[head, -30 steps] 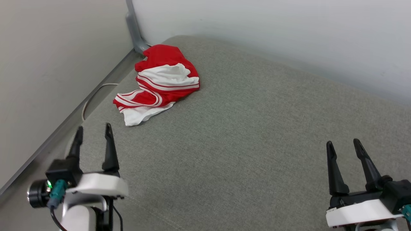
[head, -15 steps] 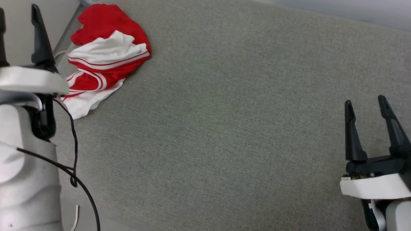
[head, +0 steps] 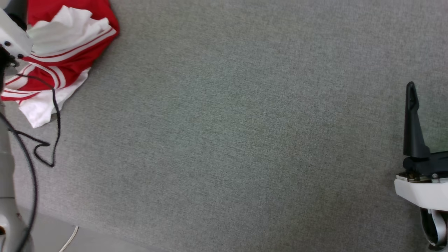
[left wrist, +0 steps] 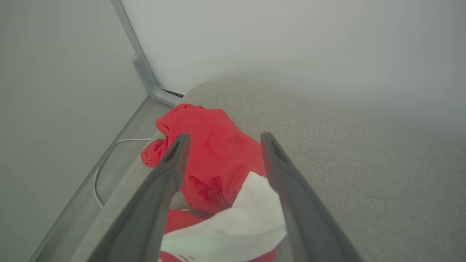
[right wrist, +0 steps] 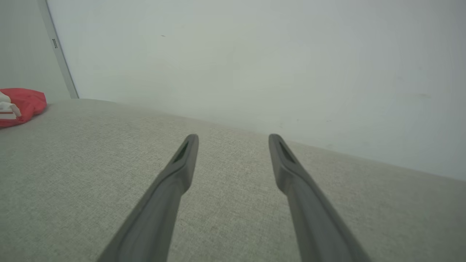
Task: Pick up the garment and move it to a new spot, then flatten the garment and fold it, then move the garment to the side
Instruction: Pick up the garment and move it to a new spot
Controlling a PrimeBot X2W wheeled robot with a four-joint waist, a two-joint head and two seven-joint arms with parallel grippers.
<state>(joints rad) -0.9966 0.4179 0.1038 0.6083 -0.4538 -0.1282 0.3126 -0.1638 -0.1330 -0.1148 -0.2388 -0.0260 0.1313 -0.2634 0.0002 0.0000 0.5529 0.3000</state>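
The left hand (left wrist: 224, 136) hung with its two dark fingers spread wide and held nothing. In the left wrist view the fingers framed the garment (left wrist: 218, 156), a crumpled heap of red cloth with a white fold at the lower middle of the frame. Whether the fingers touched the cloth could not be told. The heap lay near the corner of the grey fabric surface (left wrist: 364, 163), close to its left edge. Beyond that edge, at the left of the frame, a thin white cord (left wrist: 105, 153) curved along the floor. A grey metal post (left wrist: 140, 67) rose in the corner of the pale wall (left wrist: 291, 43) at the upper left.

In the head view the garment sat in the upper left corner, with red-and-white striped trim running across its white part. The pale casing of the left arm (head: 10, 35) covered part of it. A black cable (head: 56, 115) looped down from that arm over the lower edge of the cloth.

The right hand (right wrist: 233, 136) was likewise spread and empty, poised above bare grey fabric. In the right wrist view the garment showed as a small red lump at the far left edge, well apart from it. In the head view one of its fingers stood at the right edge, the other cut off by the frame.
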